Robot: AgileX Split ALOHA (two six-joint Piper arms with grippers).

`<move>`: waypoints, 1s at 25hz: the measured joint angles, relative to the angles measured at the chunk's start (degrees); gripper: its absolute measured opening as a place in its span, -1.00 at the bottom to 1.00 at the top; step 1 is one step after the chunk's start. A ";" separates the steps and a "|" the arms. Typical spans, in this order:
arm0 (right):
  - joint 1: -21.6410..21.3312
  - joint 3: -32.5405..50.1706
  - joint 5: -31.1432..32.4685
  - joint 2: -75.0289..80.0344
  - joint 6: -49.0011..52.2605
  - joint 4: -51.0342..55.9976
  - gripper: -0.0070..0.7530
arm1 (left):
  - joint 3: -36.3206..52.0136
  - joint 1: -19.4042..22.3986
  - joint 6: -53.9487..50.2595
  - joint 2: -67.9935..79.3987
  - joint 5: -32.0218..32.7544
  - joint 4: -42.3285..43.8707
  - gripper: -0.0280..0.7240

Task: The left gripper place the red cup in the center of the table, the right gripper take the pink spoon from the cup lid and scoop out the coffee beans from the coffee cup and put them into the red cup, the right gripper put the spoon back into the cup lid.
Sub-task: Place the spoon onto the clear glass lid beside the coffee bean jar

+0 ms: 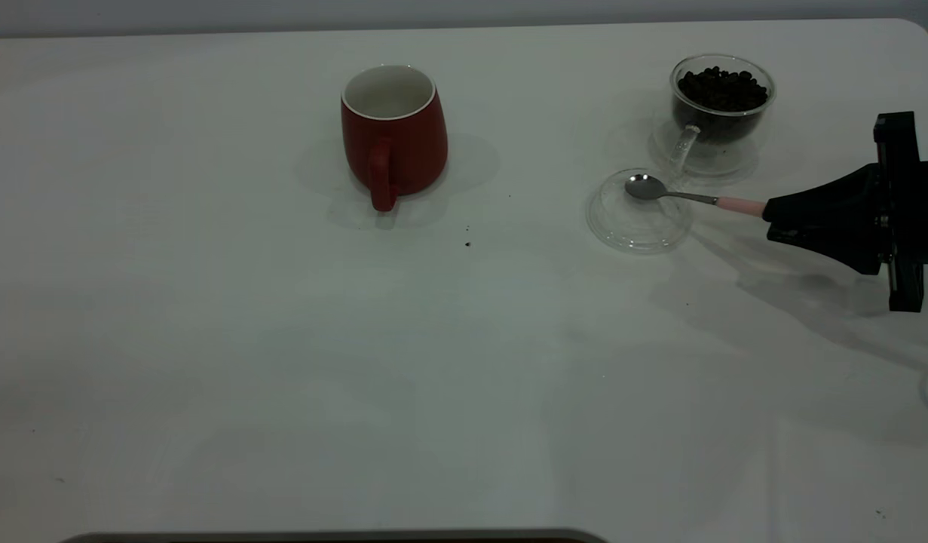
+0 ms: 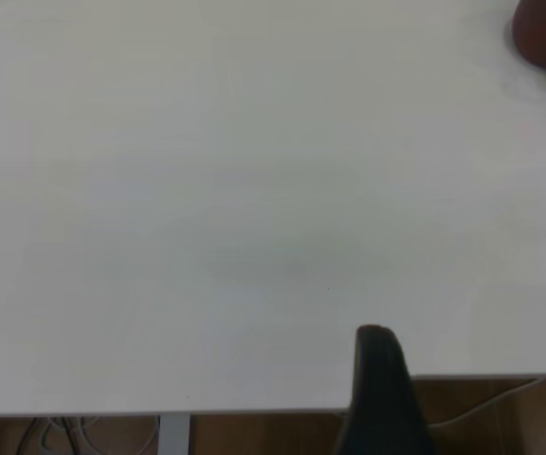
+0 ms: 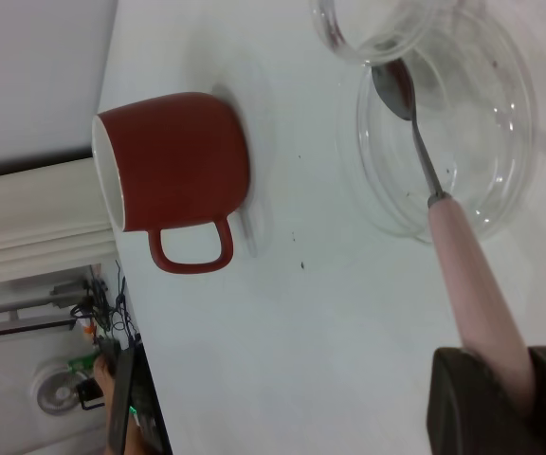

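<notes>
The red cup (image 1: 403, 143) stands upright near the table's far middle, handle toward the camera; it also shows in the right wrist view (image 3: 183, 161) and at the edge of the left wrist view (image 2: 543, 38). The coffee cup (image 1: 720, 124) holds the coffee beans (image 1: 724, 89) at the far right. The cup lid (image 1: 622, 234) lies in front of it. My right gripper (image 1: 773, 211) is shut on the pink handle of the pink spoon (image 1: 682, 194), whose silver bowl is over the lid; this shows in the right wrist view (image 3: 463, 265) too. My left gripper (image 2: 377, 355) is over bare table, away from the cup.
The white table (image 1: 283, 362) is bare in front of the red cup, with a few dark specks (image 1: 467, 243) between the cup and the lid. The table's edge (image 2: 254, 412) runs under the left gripper.
</notes>
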 joint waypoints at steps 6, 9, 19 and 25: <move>0.11 0.00 -0.27 0.10 0.00 0.00 -0.69 | 0.00 0.00 0.00 0.00 0.00 0.00 0.59; 0.95 -0.19 -0.52 0.24 -0.19 0.00 -0.69 | 0.00 0.00 0.00 0.00 0.00 0.00 0.59; 1.85 -0.37 -0.34 1.92 -3.13 0.00 -0.69 | 0.00 0.00 0.00 0.00 0.00 0.00 0.59; 1.85 -0.37 -0.29 1.92 -4.44 0.00 -0.69 | 0.00 0.00 0.00 0.00 0.00 0.00 0.59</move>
